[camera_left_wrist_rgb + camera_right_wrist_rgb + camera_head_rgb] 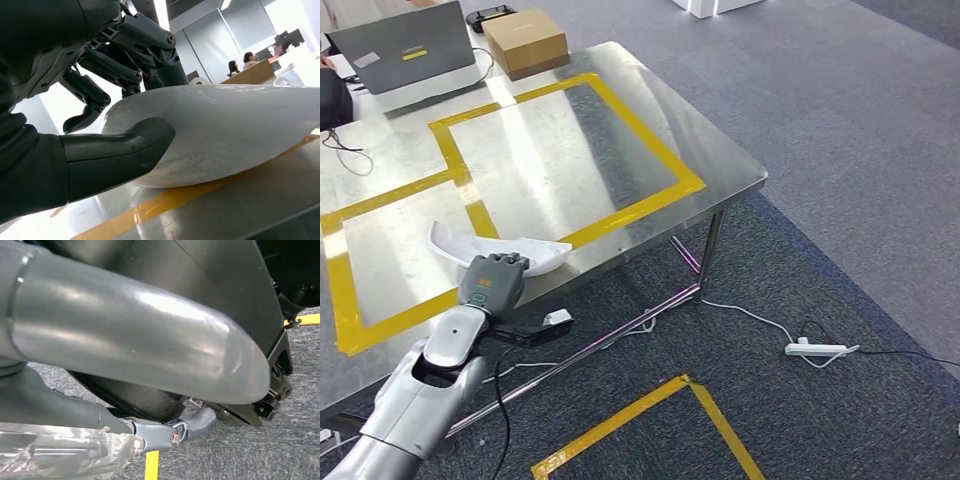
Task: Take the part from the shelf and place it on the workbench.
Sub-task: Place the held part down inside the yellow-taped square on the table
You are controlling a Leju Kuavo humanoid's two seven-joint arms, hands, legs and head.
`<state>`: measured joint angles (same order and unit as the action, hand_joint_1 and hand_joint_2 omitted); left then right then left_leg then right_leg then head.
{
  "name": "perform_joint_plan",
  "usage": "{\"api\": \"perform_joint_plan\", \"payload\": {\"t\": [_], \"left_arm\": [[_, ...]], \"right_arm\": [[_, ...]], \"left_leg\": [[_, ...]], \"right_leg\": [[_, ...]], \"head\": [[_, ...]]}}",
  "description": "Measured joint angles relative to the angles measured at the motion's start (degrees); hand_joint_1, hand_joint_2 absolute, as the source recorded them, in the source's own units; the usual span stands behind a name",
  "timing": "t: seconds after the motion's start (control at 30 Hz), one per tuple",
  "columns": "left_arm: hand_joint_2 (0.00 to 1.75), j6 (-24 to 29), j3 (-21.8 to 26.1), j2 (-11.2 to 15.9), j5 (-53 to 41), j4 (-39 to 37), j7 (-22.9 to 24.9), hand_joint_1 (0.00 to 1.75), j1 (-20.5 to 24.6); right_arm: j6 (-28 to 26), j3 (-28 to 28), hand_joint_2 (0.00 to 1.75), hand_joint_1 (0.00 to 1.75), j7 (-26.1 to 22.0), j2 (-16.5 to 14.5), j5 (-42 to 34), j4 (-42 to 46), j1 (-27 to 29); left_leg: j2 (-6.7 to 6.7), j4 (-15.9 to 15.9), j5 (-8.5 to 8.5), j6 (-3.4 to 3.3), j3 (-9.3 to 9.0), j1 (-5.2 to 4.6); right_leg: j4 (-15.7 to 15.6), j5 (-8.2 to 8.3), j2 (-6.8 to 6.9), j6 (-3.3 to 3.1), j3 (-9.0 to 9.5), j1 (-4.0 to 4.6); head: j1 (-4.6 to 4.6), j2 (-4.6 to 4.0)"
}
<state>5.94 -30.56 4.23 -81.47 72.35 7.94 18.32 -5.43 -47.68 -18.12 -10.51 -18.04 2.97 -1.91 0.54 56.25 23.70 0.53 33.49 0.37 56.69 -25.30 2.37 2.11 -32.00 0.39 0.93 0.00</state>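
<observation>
left hand (490,283): grips white part (501,250), thumb under, fingers (113,67) over
part: resting on workbench (546,150) tape
right hand: grip cannot be told

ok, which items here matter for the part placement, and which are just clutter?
In the job:
- white part, on the workbench at a yellow tape line
- left hand, holding the part's near edge
- workbench

Lying about:
- laptop
- cardboard box
- power strip on the floor

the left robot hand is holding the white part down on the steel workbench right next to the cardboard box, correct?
Not quite. The head view shows the left robot hand holding the white part on the steel workbench near its front edge, far from the cardboard box.
</observation>
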Motion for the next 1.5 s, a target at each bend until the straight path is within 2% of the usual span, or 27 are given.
{"api": "perform_joint_plan", "payload": {"t": [0.23, 0.57, 0.8, 0.97, 1.1, 1.5], "left_arm": [[1.75, -0.16, 0.37, -0.39, -2.87, -3.51, 3.48, 1.75, 1.49], [1.75, -0.40, 1.75, -0.39, -3.17, -6.90, 5.80, 1.75, 3.36], [1.75, -0.38, 6.49, 0.97, -3.12, -9.06, 9.86, 1.75, 4.18], [1.75, -0.33, 7.97, 1.62, -3.11, -9.51, 10.11, 1.75, 4.18], [1.75, 0.58, 12.36, 3.24, -3.21, -10.47, 10.06, 1.75, 3.56], [1.75, 0.10, 13.84, 3.90, -3.46, -10.56, 10.24, 1.75, 2.61]], "right_arm": [[0.75, 0.50, 0.00, 0.00, -1.98, 0.61, -8.23, 1.83, 1.54], [0.82, 0.91, 0.00, 0.00, -2.30, 0.61, -18.12, 2.80, 2.19], [0.79, 1.28, 0.00, 0.00, -2.30, 0.61, -18.63, 2.82, 2.29], [0.78, 1.30, 0.00, 0.00, -2.30, 0.61, -18.63, 2.80, 2.29], [1.13, 1.32, 0.00, 0.00, -2.50, 0.61, -18.63, 2.74, 2.26], [1.84, 1.49, 0.00, 0.00, -3.07, 0.58, -18.63, 2.16, 2.17]], "left_leg": [[0.00, 0.00, 0.00, 0.00, 0.01, 0.00], [0.00, 0.00, -0.02, 0.02, 0.00, 0.02], [0.04, -0.01, -0.02, 0.02, 0.00, 0.02], [0.04, -0.01, -0.02, 0.03, 0.00, 0.04], [0.03, -0.02, -0.02, 0.03, 0.01, 0.08], [0.03, -0.02, -0.03, 0.05, -0.01, 0.08]], "right_leg": [[0.00, 0.00, 0.00, 0.00, -0.02, 0.03], [0.02, 0.00, -0.01, 0.00, -0.01, 0.06], [0.05, 0.01, -0.09, -0.02, -0.03, 0.07], [0.06, 0.00, -0.08, -0.02, -0.04, 0.08], [0.07, -0.02, -0.07, -0.05, -0.02, 0.11], [0.07, -0.02, -0.06, -0.05, -0.01, 0.12]], "head": [[0.00, 0.00], [-0.01, 0.00], [0.00, 0.00], [0.01, 0.00], [-0.02, 0.00], [0.00, 0.00]]}}
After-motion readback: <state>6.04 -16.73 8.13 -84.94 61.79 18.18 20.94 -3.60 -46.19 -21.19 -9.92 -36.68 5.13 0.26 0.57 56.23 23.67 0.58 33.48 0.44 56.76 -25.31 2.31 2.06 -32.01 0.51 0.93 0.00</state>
